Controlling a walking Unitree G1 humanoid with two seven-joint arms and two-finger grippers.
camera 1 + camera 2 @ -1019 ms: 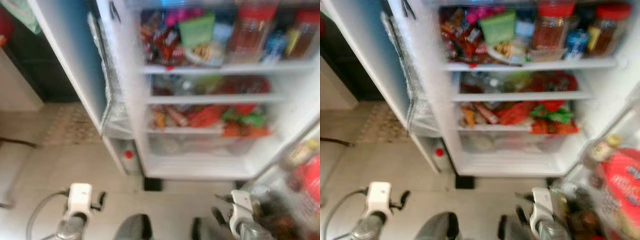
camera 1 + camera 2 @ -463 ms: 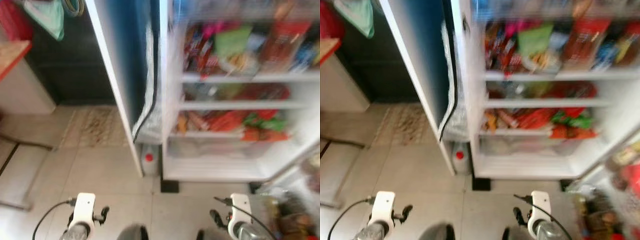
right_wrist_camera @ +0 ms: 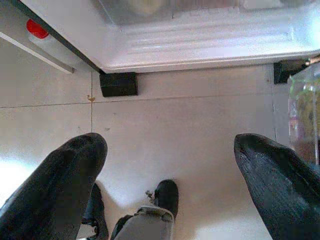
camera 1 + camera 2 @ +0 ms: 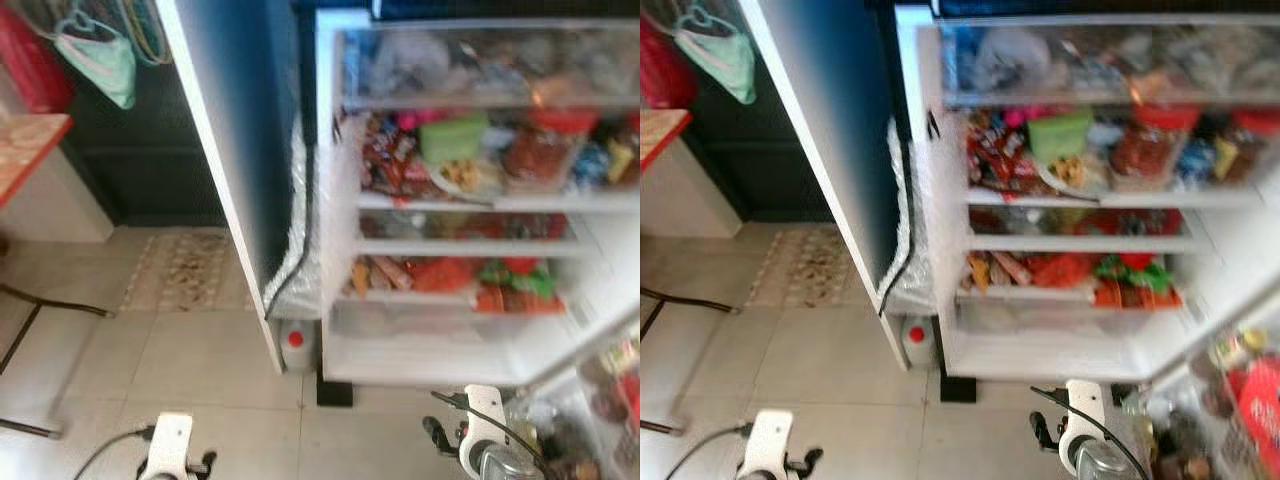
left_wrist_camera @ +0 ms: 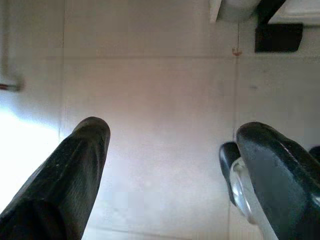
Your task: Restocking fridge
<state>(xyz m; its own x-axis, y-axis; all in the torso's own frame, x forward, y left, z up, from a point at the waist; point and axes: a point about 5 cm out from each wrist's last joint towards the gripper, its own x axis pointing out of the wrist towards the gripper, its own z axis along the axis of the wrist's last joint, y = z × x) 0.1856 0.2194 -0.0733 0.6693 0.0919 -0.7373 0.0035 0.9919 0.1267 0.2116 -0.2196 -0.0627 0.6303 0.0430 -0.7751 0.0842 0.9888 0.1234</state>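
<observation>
Facing open fridge (image 4: 460, 200) | shelves already crowded with jars and packets | left end effector (image 5: 170, 165) and right end effector (image 3: 170, 165) low over floor, fingers spread, holding nothing | restocking apparently not yet under way

The fridge (image 4: 335, 190) stood open at twelve o'clock, its white shelves (image 4: 470, 200) crowded. A green tub (image 4: 452, 140) and a red-lidded jar (image 4: 545, 150) sat on the upper shelf; red and green packets (image 4: 470, 275) lay on a lower one. On the tiled floor (image 4: 170, 360) a patterned mat (image 4: 185, 270) lay at ten o'clock, and a red-capped jug (image 4: 297, 345) stood beside the fridge base.
</observation>
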